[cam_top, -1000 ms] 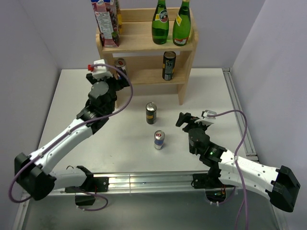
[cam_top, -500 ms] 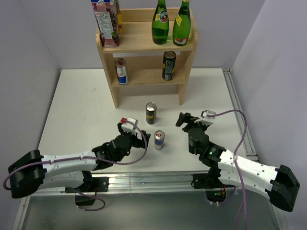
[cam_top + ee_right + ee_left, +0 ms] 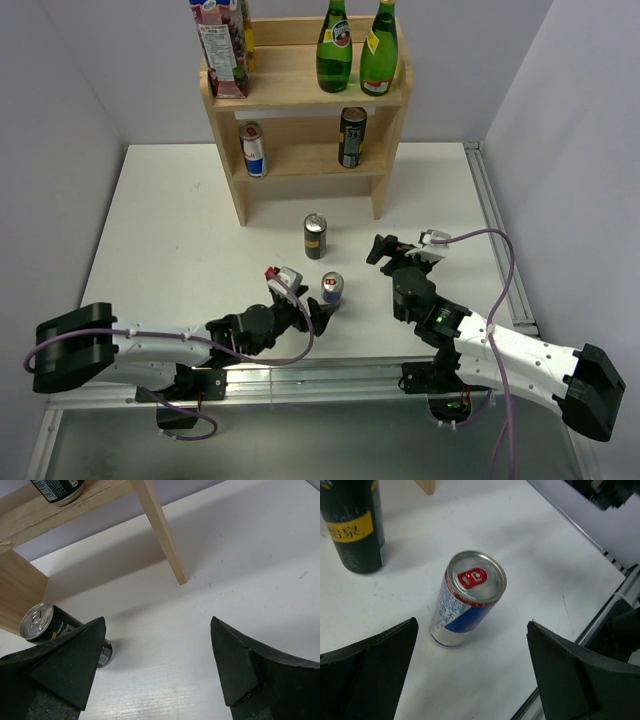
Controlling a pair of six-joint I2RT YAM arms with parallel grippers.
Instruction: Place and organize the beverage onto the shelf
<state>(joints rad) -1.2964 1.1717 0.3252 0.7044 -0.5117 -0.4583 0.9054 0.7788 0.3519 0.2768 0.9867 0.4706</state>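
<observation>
top external first: the shelf (image 3: 393, 140) stands at the far side of the table (image 3: 150, 230), against the back wall. up on its top tier there's a pink carton (image 3: 222, 50) at the left, then a green bottle (image 3: 334, 50) and a second green bottle (image 3: 379, 50) side by side at the right. on the lower tier, a shelved blue can (image 3: 252, 148) at the left and a shelved black can (image 3: 351, 136) at the right, both upright.

out on the open table in front of the shelf, a dark can (image 3: 315, 236) stands upright, and just nearer us a red-tab can (image 3: 332, 291), upright too.

the left arm lies low along the near edge, and the left gripper (image 3: 318, 311) sits just beside the red-tab can. over on the left wrist view, its fingers (image 3: 370, 675) are spread wide, with the can a little beyond the tips, between them, and nothing touching it.

the right gripper (image 3: 378, 248) sits off to the right of the dark can, apart from it, its jaws spread around bare table. the right wrist view catches that dark can at lower left, with the shelf's side panel above.
</observation>
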